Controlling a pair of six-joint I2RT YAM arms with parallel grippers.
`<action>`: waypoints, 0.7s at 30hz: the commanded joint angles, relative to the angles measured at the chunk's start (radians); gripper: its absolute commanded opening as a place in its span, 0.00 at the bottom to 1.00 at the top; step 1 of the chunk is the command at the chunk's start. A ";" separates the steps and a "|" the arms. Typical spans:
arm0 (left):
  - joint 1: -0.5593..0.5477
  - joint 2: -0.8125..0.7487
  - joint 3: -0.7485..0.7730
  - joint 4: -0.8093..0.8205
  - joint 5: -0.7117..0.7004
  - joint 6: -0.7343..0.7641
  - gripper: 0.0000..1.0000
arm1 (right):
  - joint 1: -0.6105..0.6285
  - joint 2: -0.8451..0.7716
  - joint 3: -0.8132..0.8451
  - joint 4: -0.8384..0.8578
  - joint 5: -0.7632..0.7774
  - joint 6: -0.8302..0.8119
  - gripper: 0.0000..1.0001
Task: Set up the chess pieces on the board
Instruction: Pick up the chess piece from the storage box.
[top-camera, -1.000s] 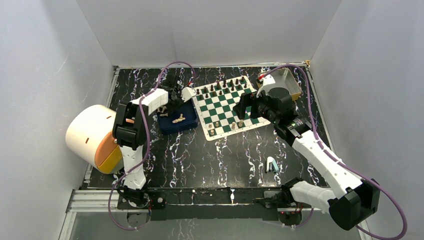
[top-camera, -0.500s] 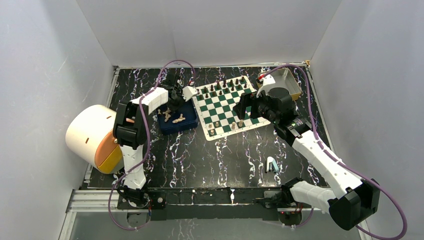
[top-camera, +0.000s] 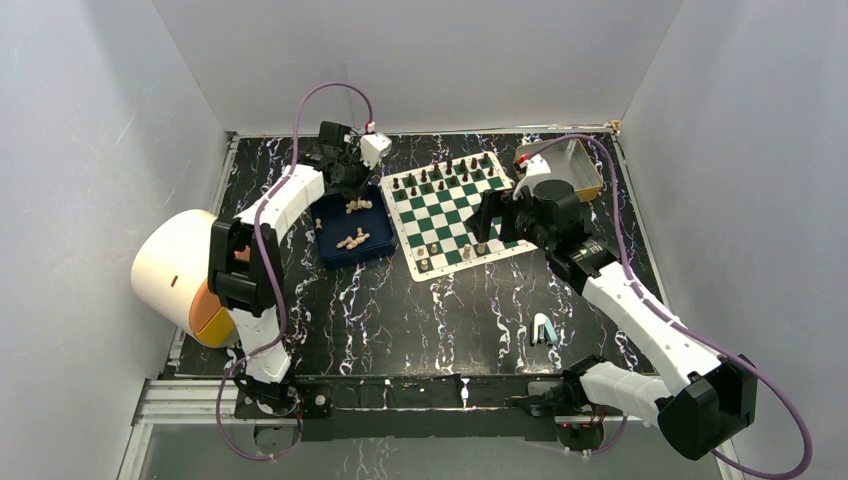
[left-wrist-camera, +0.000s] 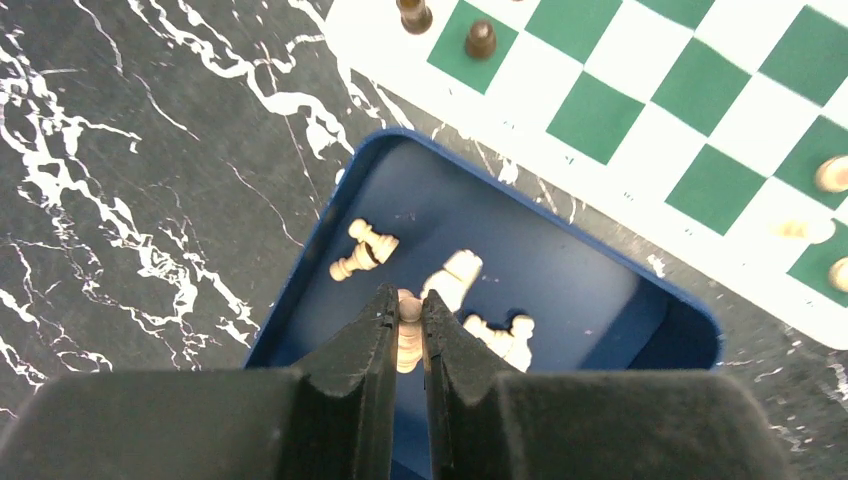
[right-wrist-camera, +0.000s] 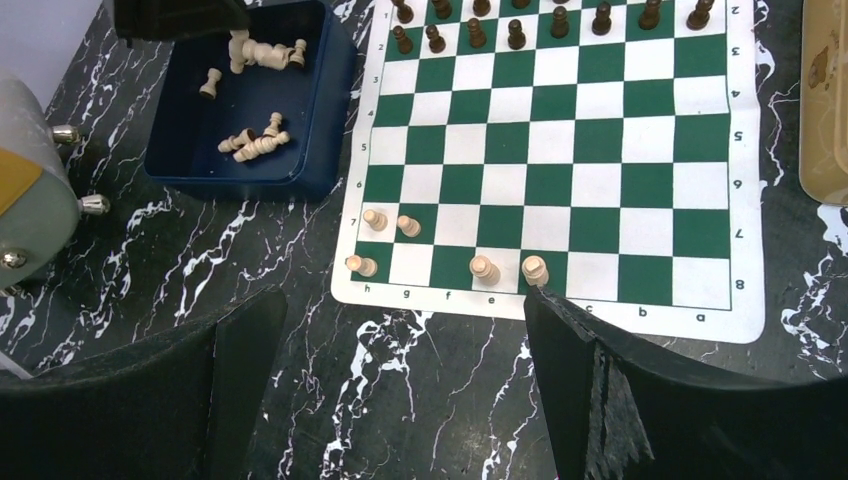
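Note:
The board (top-camera: 430, 212) lies at the back middle, with dark pieces along its far rows and several cream chess pieces (right-wrist-camera: 485, 269) on its near rows. More cream pieces (top-camera: 352, 240) lie in the blue tray (top-camera: 335, 256) left of the board. My left gripper (left-wrist-camera: 405, 300) is over the tray's far end (top-camera: 345, 172), shut on one cream piece (left-wrist-camera: 407, 338) held between its fingers. My right gripper (right-wrist-camera: 400, 310) is open and empty, above the board's near edge (top-camera: 490, 215).
A yellow-rimmed tin (top-camera: 577, 165) stands right of the board. A big white and orange cylinder (top-camera: 185, 270) sits at the left. A small teal and white object (top-camera: 543, 330) lies on the black marbled table in front. Grey walls close in on all sides.
My left gripper has risen out of the tray and moved toward the far end, with a cream piece between its fingers. The right arm has hardly moved.

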 joint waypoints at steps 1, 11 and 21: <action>-0.001 -0.094 0.034 0.029 0.043 -0.135 0.00 | -0.001 -0.003 -0.009 0.056 -0.030 0.019 0.99; 0.001 -0.245 -0.079 0.158 0.040 -0.392 0.00 | -0.001 0.070 -0.002 0.141 -0.190 0.099 0.95; 0.001 -0.399 -0.218 0.241 0.249 -0.431 0.00 | -0.001 0.224 0.018 0.341 -0.423 0.324 0.82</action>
